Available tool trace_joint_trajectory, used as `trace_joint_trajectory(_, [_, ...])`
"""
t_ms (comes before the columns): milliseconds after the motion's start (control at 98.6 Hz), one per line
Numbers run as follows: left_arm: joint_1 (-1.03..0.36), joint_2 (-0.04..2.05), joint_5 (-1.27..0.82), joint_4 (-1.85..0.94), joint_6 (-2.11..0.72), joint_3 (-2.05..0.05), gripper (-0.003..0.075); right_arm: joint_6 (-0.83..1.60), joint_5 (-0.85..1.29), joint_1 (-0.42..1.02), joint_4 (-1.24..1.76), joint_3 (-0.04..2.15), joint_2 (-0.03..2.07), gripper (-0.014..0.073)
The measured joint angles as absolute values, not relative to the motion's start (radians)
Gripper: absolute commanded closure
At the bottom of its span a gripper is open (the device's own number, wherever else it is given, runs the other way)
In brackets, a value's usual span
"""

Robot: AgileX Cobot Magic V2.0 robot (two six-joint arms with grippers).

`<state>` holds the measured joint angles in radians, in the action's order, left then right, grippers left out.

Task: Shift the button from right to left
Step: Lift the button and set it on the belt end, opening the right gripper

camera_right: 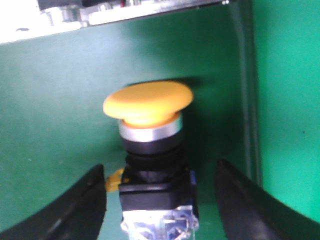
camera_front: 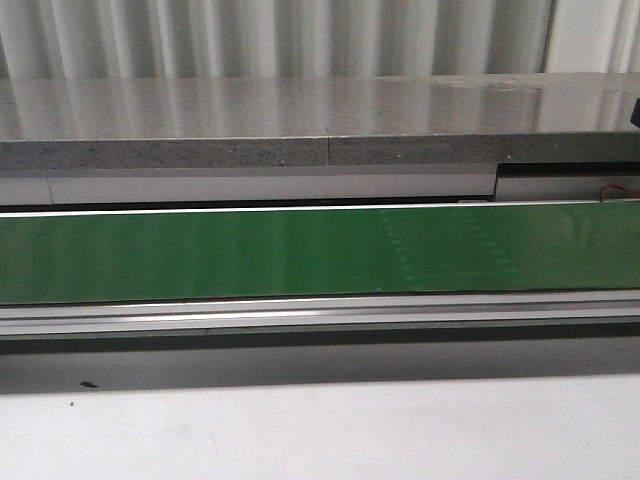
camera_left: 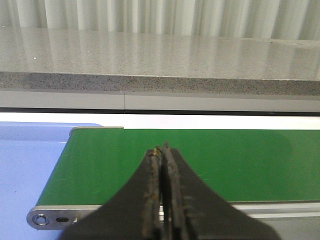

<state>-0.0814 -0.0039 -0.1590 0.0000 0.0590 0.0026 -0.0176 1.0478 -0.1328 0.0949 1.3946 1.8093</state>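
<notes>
The button (camera_right: 150, 130) shows only in the right wrist view: yellow mushroom cap, metal ring, black collar and a boxy block with metal screws, lying on the green belt (camera_right: 50, 100). My right gripper (camera_right: 160, 192) is open, one finger on each side of the button's block, with gaps to both. My left gripper (camera_left: 162, 150) is shut and empty, above the green belt (camera_left: 240, 160) near its end. In the front view neither my left gripper nor the button shows, only the green belt (camera_front: 200, 255) and a black bit of my right gripper at the right edge.
A grey stone ledge (camera_front: 300, 120) runs behind the belt. A metal frame rail (camera_front: 300, 315) runs along the belt's near side. A blue surface (camera_left: 25, 170) lies beside the belt's end roller (camera_left: 40, 218). White table (camera_front: 320, 430) lies in front.
</notes>
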Motion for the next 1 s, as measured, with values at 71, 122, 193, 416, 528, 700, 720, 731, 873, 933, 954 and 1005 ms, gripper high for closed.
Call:
trace_joint_trajectory(71, [-0.081, -0.004, -0.159, 0.000, 0.059, 0.003, 0.0741, 0.017, 1.043, -0.133, 0.115, 1.395, 1.796, 0.0083])
trace_joint_trajectory(122, [-0.081, -0.004, -0.159, 0.000, 0.059, 0.003, 0.0741, 0.045, 1.039, -0.133, 0.130, 1.390, 1.774, 0.0083])
trace_joint_trajectory(193, [-0.081, -0.004, -0.159, 0.000, 0.059, 0.003, 0.0741, 0.089, 1.025, -0.130, 0.156, 1.376, 1.734, 0.0083])
trace_joint_trajectory(416, [-0.081, -0.004, -0.159, 0.000, 0.059, 0.003, 0.0741, 0.179, 0.922, -0.085, 0.183, 1.231, 1.547, 0.0097])
trace_joint_trajectory(528, [-0.081, -0.004, -0.159, 0.000, 0.059, 0.003, 0.0741, 0.192, 0.842, -0.055, 0.186, 1.119, 1.435, 0.0240])
trace_joint_trajectory(700, [-0.081, -0.004, -0.159, 0.000, 0.059, 0.003, 0.0741, 0.199, 0.775, -0.032, 0.186, 0.964, 1.275, 0.0525])
trace_joint_trajectory(720, [-0.081, -0.004, -0.159, 0.000, 0.059, 0.003, 0.0741, 0.199, 0.769, -0.032, 0.186, 0.947, 1.256, 0.0553])
trace_joint_trajectory(731, [-0.081, -0.004, -0.159, 0.000, 0.059, 0.003, 0.0741, 0.199, 0.767, -0.032, 0.186, 0.941, 1.249, 0.0570])
trace_joint_trajectory(873, [-0.081, -0.004, -0.159, 0.000, 0.059, 0.003, 0.0741, 0.206, 0.722, -0.032, 0.186, 0.828, 1.123, 0.0662])
trace_joint_trajectory(933, [-0.081, -0.004, -0.159, 0.000, 0.059, 0.003, 0.0741, 0.206, 0.702, -0.032, 0.186, 0.781, 1.068, 0.0661])
trace_joint_trajectory(954, [-0.081, -0.004, -0.159, 0.000, 0.059, 0.003, 0.0741, 0.206, 0.699, -0.032, 0.186, 0.766, 1.050, 0.0661])
trace_joint_trajectory(1005, [-0.081, -0.004, -0.159, 0.000, 0.059, 0.003, 0.0741, 0.208, 0.685, -0.032, 0.186, 0.731, 1.005, 0.0661])
